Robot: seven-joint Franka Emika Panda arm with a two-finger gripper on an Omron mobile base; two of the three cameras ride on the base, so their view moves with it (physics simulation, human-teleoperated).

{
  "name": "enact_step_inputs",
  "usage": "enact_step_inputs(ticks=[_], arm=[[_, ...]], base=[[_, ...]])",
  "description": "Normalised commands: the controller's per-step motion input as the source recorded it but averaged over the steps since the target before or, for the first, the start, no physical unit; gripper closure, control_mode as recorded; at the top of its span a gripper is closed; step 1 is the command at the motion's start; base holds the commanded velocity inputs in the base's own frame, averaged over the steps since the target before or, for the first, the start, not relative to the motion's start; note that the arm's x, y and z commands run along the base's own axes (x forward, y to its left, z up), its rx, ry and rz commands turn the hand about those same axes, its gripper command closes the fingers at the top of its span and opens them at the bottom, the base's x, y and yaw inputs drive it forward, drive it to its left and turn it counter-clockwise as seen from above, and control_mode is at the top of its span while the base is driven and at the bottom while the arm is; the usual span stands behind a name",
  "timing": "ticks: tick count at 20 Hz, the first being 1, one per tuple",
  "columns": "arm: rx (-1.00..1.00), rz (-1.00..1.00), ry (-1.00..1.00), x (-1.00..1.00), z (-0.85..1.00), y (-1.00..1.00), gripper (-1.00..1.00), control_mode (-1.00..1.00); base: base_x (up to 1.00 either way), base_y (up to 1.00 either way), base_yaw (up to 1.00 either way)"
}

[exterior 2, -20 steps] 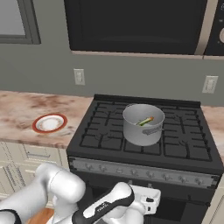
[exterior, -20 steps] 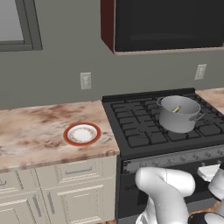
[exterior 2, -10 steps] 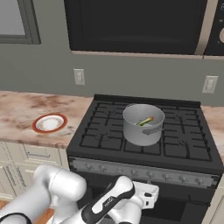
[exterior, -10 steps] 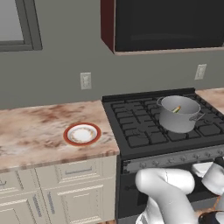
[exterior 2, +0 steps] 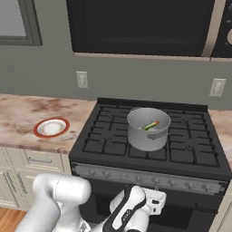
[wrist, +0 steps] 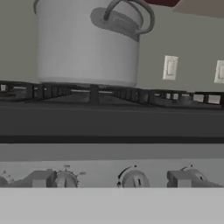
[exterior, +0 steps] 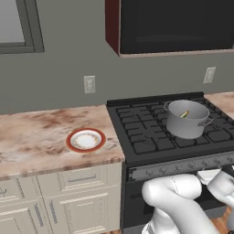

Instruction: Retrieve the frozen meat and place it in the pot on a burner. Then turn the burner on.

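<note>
Gripper sits low in front of the stove, just below the knob panel, about under the pot. In the right base view only the white hand body is visible; in the left base view it's at the frame's right edge. Finger tips are visible in the hand view, spread wide apart. Nothing seen held.

Hand view looks up across the stove front: a row of knobs along the panel, one roughly centred, one to each side, another at the left edge. Above the knobs, the dark front lip of the stove, then the grate.

Pot stands upright on the grate, on the stove's middle burner area, centre-right in the right base view. From the hand view the pot is straight above the knobs, one loop handle facing the camera. Burner under the pot is hidden by the pot and grate; can't tell if it's lit.

Meat is inside the pot, lying tilted against the inner wall, greenish-yellow. Also seen in the left base view.

Left of the stove: counter with a plate on it, well apart from the pot. Outlet on the wall behind the counter, another outlet on the wall right of the stove. Microwave hangs above the stove.
</note>
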Motion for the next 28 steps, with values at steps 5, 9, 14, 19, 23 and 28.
enact_step_inputs(ticks=[5, 9, 14, 19, 23, 28], arm=[[0.0, 0.08, -0.12, 0.0, -0.07, -0.16, -1.0, -1.0], [0.0, 0.08, -0.06, 0.0, -0.25, -0.32, -1.0, -1.0], [0.0, 0.04, 0.07, 0.0, -0.33, -0.3, -1.0, -1.0], [0.0, 0.0, 0.02, 0.0, -0.08, -0.01, -1.0, -1.0], [0.0, 0.0, 0.0, 0.07, 0.0, 0.0, -1.0, -1.0], [0.0, 0.0, 0.0, 0.2, 0.0, 0.0, -1.0, -1.0]], base=[[0.0, 0.0, 0.0], [0.0, 0.0, 0.0], [0.0, 0.0, 0.0], [0.0, 0.0, 0.0], [0.0, 0.0, 0.0], [0.0, 0.0, 0.0]])
